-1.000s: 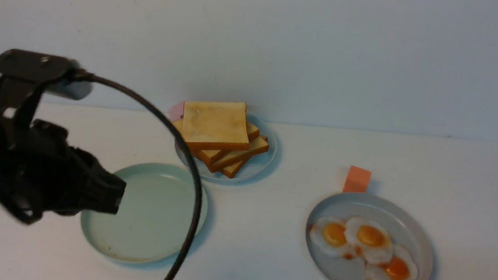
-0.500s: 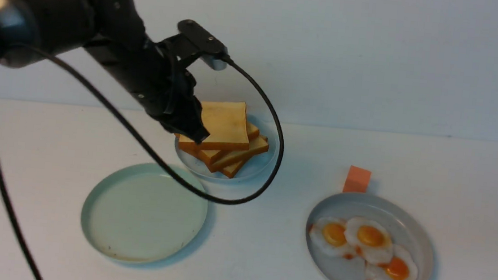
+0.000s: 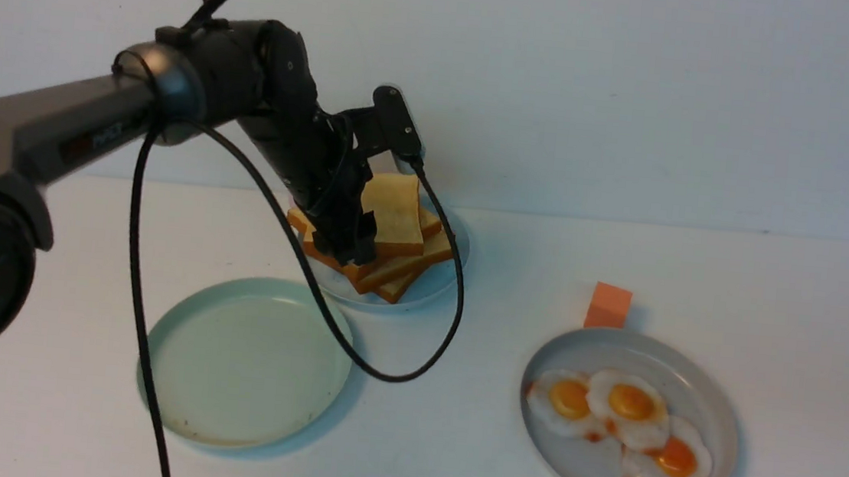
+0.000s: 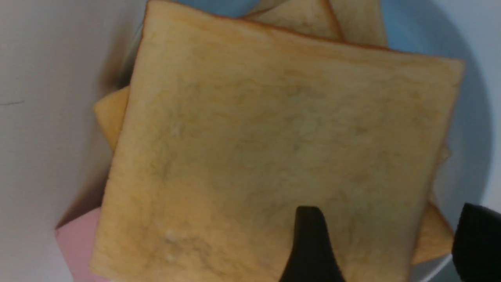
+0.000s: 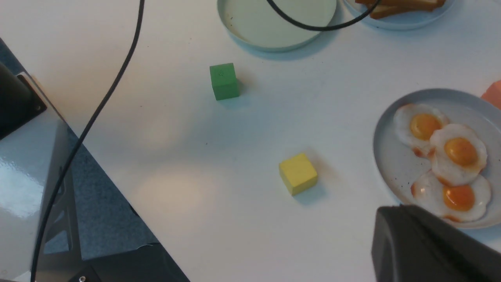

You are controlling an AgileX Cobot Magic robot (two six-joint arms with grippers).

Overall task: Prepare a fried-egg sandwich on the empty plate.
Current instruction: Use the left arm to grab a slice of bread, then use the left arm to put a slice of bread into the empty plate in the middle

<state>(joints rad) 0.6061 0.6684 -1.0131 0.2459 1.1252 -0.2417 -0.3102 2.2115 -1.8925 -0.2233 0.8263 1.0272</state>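
Note:
A stack of golden-brown toast slices (image 3: 399, 217) lies on a small pale-blue plate (image 3: 437, 282) at the back. My left gripper (image 3: 351, 246) is down on the stack's near-left side. In the left wrist view it (image 4: 391, 243) is open, with one finger over the top slice (image 4: 274, 137) and the other beyond that slice's edge. The empty mint-green plate (image 3: 177, 340) lies in front of the stack. Three fried eggs (image 3: 629, 404) lie on a greyish speckled plate (image 3: 724, 418) at the right. Only the dark body of my right gripper (image 5: 426, 246) shows, near the eggs (image 5: 450, 152).
An orange cube (image 3: 608, 306) stands behind the egg plate. A green cube (image 5: 223, 81) and a yellow cube (image 5: 298, 173) stand on the near table. A pink block (image 4: 78, 243) lies beside the toast plate. The left arm's cable (image 3: 413, 368) hangs over the table between the plates.
My left arm has swung from the near left, over the mint-green plate, up and back to the toast stack, and has come down onto it. The toast, eggs and plates have not moved.

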